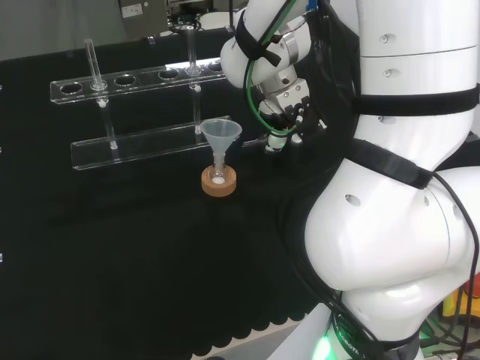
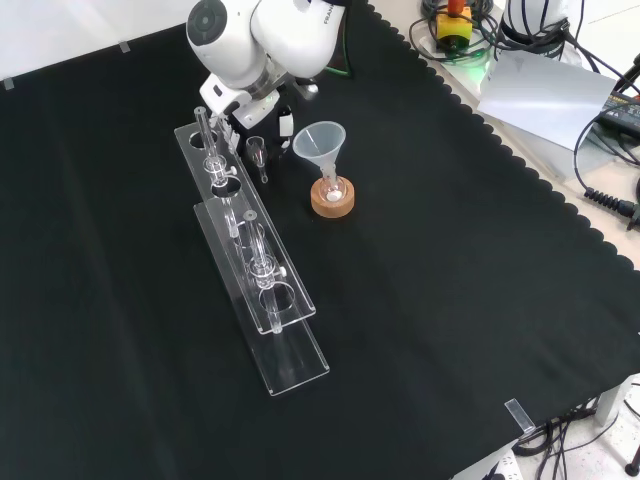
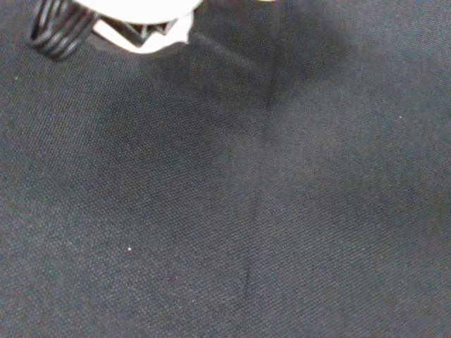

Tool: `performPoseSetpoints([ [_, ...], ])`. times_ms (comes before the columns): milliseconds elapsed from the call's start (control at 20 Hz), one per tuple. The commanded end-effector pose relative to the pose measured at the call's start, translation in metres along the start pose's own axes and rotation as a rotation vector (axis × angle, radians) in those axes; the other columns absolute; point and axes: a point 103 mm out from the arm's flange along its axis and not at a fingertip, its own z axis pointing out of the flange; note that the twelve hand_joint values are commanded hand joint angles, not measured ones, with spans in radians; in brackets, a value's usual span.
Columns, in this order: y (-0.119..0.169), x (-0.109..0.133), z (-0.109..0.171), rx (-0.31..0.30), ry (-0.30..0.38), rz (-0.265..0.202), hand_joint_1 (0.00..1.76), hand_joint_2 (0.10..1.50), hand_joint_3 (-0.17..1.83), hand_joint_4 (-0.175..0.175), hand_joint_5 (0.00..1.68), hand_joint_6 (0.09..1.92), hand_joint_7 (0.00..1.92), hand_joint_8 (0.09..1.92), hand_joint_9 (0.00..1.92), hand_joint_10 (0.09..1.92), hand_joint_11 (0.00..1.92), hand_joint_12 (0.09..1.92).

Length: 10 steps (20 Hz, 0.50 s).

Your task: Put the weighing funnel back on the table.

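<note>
- The weighing funnel [image 2: 258,152], a small clear stemmed piece, looked light, stiff, slippery and breakable. Its stem seemed the safest place to grip.
- In the front view it sat just beneath the hand [image 2: 250,105], between the test-tube rack [image 2: 250,240] on the left and the funnel [image 2: 320,140] on the right.
- I could not tell whether the hand pinched it or was spread.

Evenly lit, a black cloth [image 2: 450,300] with a scalloped edge [image 2: 590,225] covers the bench. In the front view, a pale surface [image 2: 615,150] beyond the cloth at right carries black cables [image 2: 600,195], a grey sheet [image 2: 540,95] and a yellow box with a red button [image 2: 455,22]. In the head view, a grey panel [image 1: 45,22] stands behind the cloth's far edge
</note>
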Motion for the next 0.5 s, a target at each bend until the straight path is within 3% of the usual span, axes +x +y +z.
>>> performPoseSetpoints([
  [50, 0.0007, 0.0071, -0.0013, -0.001, -0.012, -0.003, 1.09, 0.69, 0.77, 0.120, 1.09, 1.03, 0.93, 0.73, 1.11, 0.44, 0.61, 1.20],
  [500, 0.0011, 0.0062, 0.0046, 0.010, -0.029, 0.003, 1.09, 0.69, 0.76, 0.115, 1.09, 1.03, 0.93, 0.73, 1.11, 0.44, 0.62, 1.20],
])
